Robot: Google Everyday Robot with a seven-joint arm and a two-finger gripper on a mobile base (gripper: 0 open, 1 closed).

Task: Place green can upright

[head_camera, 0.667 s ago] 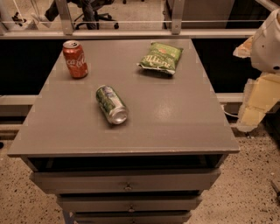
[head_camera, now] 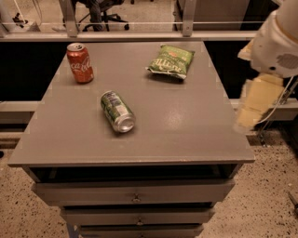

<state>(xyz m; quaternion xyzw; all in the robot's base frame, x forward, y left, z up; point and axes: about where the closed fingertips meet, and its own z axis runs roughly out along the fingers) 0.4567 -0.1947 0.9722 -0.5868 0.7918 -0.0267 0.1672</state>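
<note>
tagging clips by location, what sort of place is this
Likely an office or lab: a wheeled office chair behind the railing, a grey drawer cabinet used as a table, and the robot's end effector beside its right edge.

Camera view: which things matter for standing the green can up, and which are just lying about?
Job: green can, lying on its side on the table; gripper, beyond the table's right edge, away from the can.
Lying about: red cola can, upright, back left; green chip bag, back right.
</note>
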